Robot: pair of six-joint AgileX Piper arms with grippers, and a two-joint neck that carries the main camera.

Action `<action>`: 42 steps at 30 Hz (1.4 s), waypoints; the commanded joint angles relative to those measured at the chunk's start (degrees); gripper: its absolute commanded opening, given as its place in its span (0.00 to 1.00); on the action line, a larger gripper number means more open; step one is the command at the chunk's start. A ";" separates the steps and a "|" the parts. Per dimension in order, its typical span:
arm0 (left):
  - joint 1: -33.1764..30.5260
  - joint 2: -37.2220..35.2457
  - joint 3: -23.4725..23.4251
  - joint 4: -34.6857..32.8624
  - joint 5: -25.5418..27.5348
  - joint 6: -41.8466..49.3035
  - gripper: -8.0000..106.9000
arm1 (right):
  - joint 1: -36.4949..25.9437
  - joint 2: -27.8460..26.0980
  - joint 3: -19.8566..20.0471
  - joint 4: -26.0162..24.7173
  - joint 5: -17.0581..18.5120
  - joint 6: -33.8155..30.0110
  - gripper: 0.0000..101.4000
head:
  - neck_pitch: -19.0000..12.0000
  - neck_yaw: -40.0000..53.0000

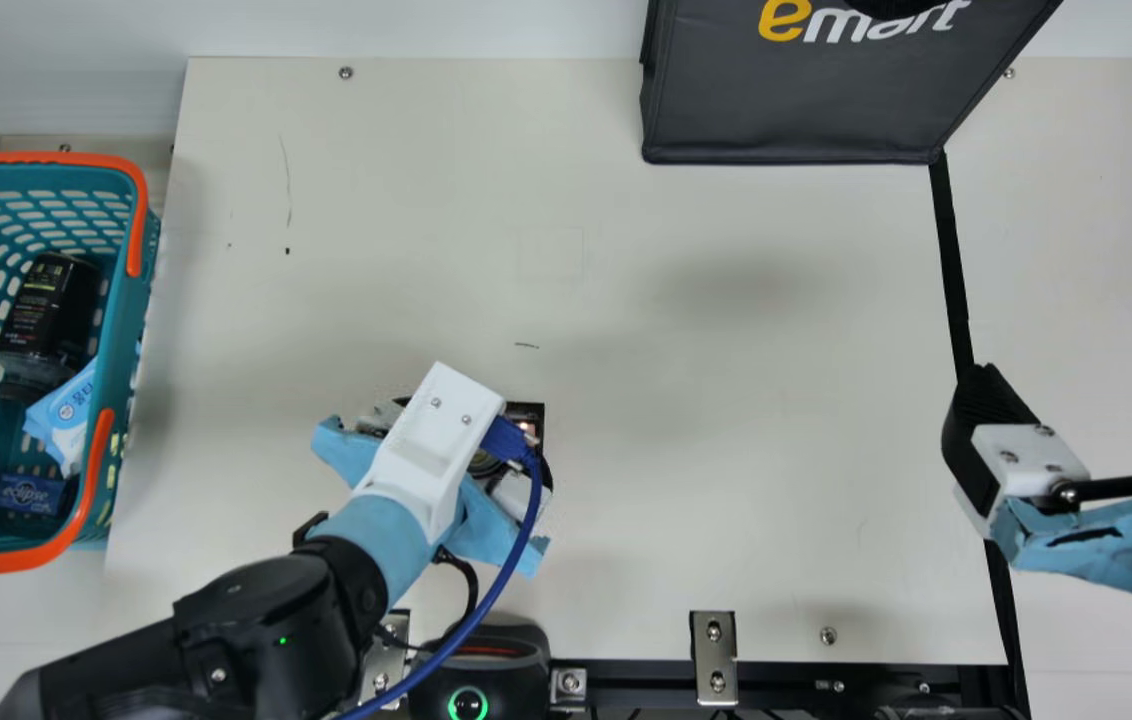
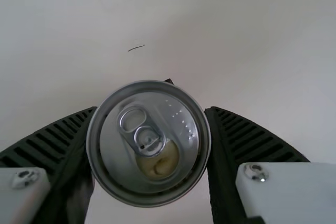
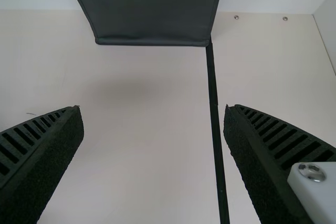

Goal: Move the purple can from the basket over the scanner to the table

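My left gripper [image 1: 454, 440] is over the table's [image 1: 726, 450] left-centre, shut on the can [image 1: 526, 412], part of whose silver lid shows from under the gripper. In the left wrist view the can [image 2: 148, 144] presents its lid and pull tab, and my left gripper [image 2: 152, 124] has one ribbed finger against either side. The can's purple cannot be made out. Below it in the main view is the scanner [image 1: 481, 650], a dark square in the table. My right gripper [image 1: 1076, 390] hangs open and without a load at the table's right; in its wrist view the gripper [image 3: 153, 111] has widely parted fingers.
A teal basket [image 1: 151, 260] with orange handles stands at the left, holding a dark bottle [image 1: 46, 310], a light-blue packet [image 1: 66, 410] and a small blue box [image 1: 28, 494]. A dark bag [image 1: 786, 110] is at the back. Metal brackets [image 1: 714, 655] line the front edge.
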 commanded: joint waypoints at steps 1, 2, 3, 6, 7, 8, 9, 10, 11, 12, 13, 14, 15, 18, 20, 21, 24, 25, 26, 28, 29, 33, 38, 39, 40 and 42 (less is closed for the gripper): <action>-0.01 0.16 -0.48 -0.03 0.36 0.26 0.27 | 0.00 0.00 0.00 0.00 0.00 0.00 0.94 | -1.75 0.09; 0.06 0.33 -0.91 -0.14 0.56 0.49 0.21 | 0.00 0.00 0.00 0.00 0.00 0.00 0.94 | -1.75 0.09; 0.17 0.56 -1.40 -0.11 0.75 0.63 0.16 | 0.00 0.00 0.00 0.00 0.00 0.00 0.94 | -1.75 0.09; 0.66 1.75 -3.58 -0.08 1.34 1.10 0.00 | 0.00 0.00 0.00 0.00 0.00 0.00 0.94 | -1.75 0.09; 0.89 2.27 -4.47 -0.08 1.55 1.31 0.00 | 0.00 0.00 0.00 0.00 0.00 0.00 0.94 | -1.75 0.09; 1.08 2.88 -5.49 -0.06 1.78 1.48 0.00 | 0.00 0.00 0.00 0.00 0.00 0.00 0.94 | -1.75 0.09; 1.29 3.53 -6.57 -0.04 2.01 1.69 0.00 | 0.00 0.00 0.00 0.00 0.00 0.00 0.94 | -1.75 0.09; 1.45 4.23 -7.65 0.00 2.23 1.85 0.00 | 0.00 0.00 0.00 0.00 0.00 0.00 0.94 | -1.75 0.09; 1.66 4.97 -8.82 -0.05 2.47 2.12 0.00 | 0.00 0.00 0.00 0.00 0.00 0.00 0.94 | -1.75 0.09; 1.85 5.76 -10.00 -0.10 2.69 2.37 0.00 | 0.00 0.00 0.00 0.00 0.00 0.00 0.94 | -1.75 0.09; 2.06 6.57 -11.20 -0.19 2.89 2.67 0.00 | 0.00 0.00 0.00 0.00 0.00 0.00 0.94 | -1.75 0.09; 2.25 7.36 -12.38 -0.31 3.09 2.97 0.00 | 0.00 0.00 0.00 0.00 0.00 0.00 0.94 | -1.75 0.09; 2.45 8.20 -13.62 -0.52 3.28 3.33 0.00 | 0.00 0.00 0.00 0.00 0.00 0.00 0.94 | -1.75 0.09; 3.00 10.66 -17.26 -1.35 3.82 4.31 0.00 | 0.00 0.00 0.00 0.00 0.00 0.00 0.94 | -1.75 0.09; 3.31 12.21 -19.49 -2.01 4.11 4.85 0.00 | 0.00 0.00 0.00 0.00 0.00 0.00 0.94 | -1.75 0.09; 3.48 12.97 -20.60 -2.37 4.28 5.13 0.00 | 0.00 0.00 0.00 0.00 0.00 0.00 0.94 | -1.75 0.09; 3.83 15.15 -23.51 -3.46 4.56 5.49 0.00 | 0.00 0.00 0.00 0.00 0.00 0.00 0.94 | -1.75 0.09; 3.91 15.85 -24.39 -3.82 4.62 5.47 0.00 | 0.00 0.00 0.00 0.00 0.00 0.00 0.94 | -1.75 0.09; 3.99 16.53 -25.20 -4.13 4.63 5.36 0.00 | 0.00 0.00 0.00 0.00 0.00 0.00 0.94 | -1.75 0.09; 4.10 17.86 -26.73 -4.52 4.68 4.95 0.00 | 0.00 0.00 0.00 0.00 0.00 0.00 0.94 | -1.75 0.09; 4.13 18.50 -27.33 -4.73 4.62 4.68 0.00 | 0.00 0.00 0.00 0.00 0.00 0.00 0.94 | -1.75 0.09; 4.12 21.01 -29.33 -4.99 4.42 3.38 0.00 | 0.00 0.00 0.00 0.00 0.00 0.00 0.94 | -1.75 0.09; 4.14 23.62 -30.57 -4.71 3.69 1.29 0.00 | 0.00 0.00 0.00 0.00 -0.05 0.00 0.94 | -1.75 0.09; 4.17 24.05 -30.68 -4.60 3.49 0.86 0.00 | 0.00 0.00 0.00 0.00 -0.05 0.00 0.94 | -1.75 0.09; 4.19 24.46 -30.76 -4.52 3.29 0.42 0.00 | 0.00 0.00 0.00 0.00 -0.05 0.00 0.94 | -1.75 0.09; 4.25 25.20 -30.88 -4.39 2.90 -0.38 0.00 | 0.00 0.00 0.00 0.00 -0.05 0.00 0.94 | -1.75 0.09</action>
